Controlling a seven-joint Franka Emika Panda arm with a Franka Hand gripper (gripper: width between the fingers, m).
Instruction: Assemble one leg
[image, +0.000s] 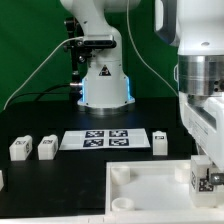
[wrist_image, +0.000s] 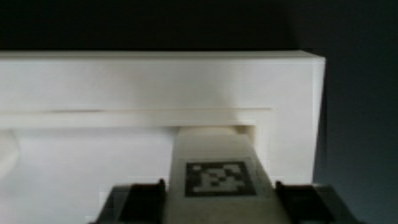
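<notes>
white plastic is almost everything here: the leg (wrist_image: 217, 170) sits between the two dark jaws of the gripper (wrist_image: 217, 198), its tag facing the wrist camera, and the jaws press on both of its sides, so they look closed on it. in the exterior view the gripper (image: 204, 178) hangs at the right side, over the right part of the large white panel (image: 140, 190), and the tagged leg (image: 203, 180) shows at its tip. the relation that matters: the long axis of the leg runs straight out from the jaws toward the panel (wrist_image: 160, 90), and its far end is just at a small notch in the panel edge. i cannot tell if it already touches. i judge the next move must keep this axis in line with that socket. three other legs (image: 21, 149) and the marker board (image: 105, 139) lie on the tabletop (image: 40, 180), well apart from the gripper.
</notes>
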